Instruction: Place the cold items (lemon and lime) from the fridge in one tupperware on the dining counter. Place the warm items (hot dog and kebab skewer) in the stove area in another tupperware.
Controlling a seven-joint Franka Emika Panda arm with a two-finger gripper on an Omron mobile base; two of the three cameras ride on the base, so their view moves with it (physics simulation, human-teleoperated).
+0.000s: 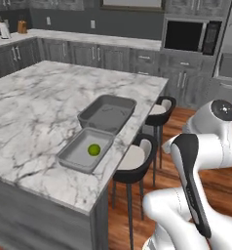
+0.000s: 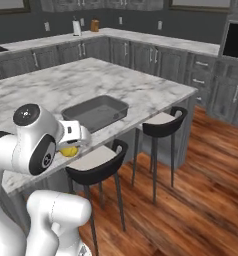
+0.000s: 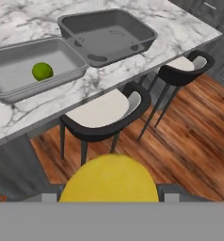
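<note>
A yellow lemon (image 3: 109,181) fills the space between my fingers, and my gripper (image 3: 109,196) is shut on it. In the right base view the gripper (image 2: 70,148) hangs over a bar stool, just off the dining counter's edge, with the lemon (image 2: 68,152) under it. A green lime (image 1: 93,149) (image 3: 42,71) lies in the nearer grey tupperware (image 1: 69,157) (image 3: 20,92) on the marble dining counter (image 1: 35,107). A second, deeper tupperware (image 1: 119,103) (image 2: 105,102) (image 3: 144,30) stands empty right behind it. The hot dog and kebab skewer are out of view.
Two black bar stools (image 1: 135,161) (image 1: 162,105) with pale seats stand along the counter's edge over a wooden floor (image 2: 201,190). Dark cabinets and a built-in microwave (image 1: 191,36) line the far wall.
</note>
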